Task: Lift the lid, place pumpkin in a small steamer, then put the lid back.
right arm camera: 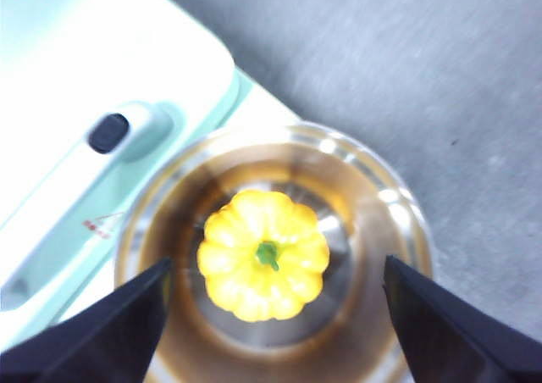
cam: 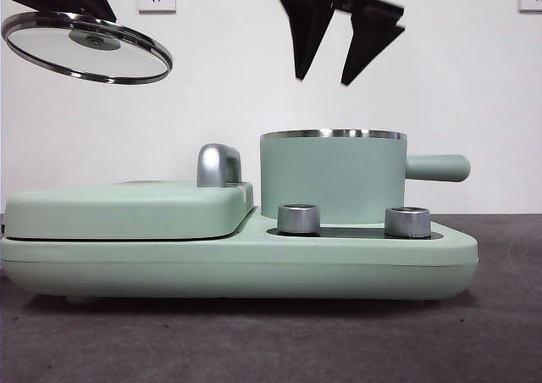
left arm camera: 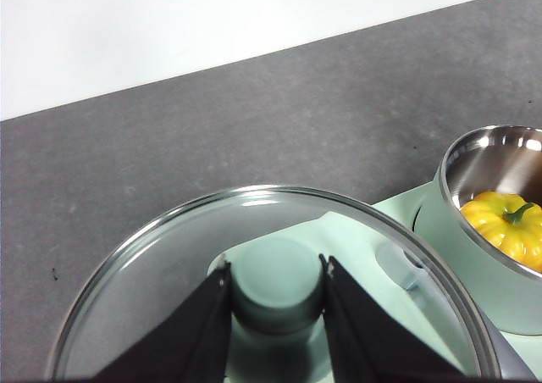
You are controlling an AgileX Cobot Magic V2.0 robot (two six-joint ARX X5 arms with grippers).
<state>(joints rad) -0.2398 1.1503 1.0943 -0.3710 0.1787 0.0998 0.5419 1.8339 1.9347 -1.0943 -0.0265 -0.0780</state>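
One pumpkin, yellow with green stem up, lying inside the small steamer on the mint-green base. Lid: tilted in the air up beside the steamer, above the flat cover, left gripper jaws clenched on its knob. Right gripper: over the open steamer, jaws released, holding nothing. Grey counter below
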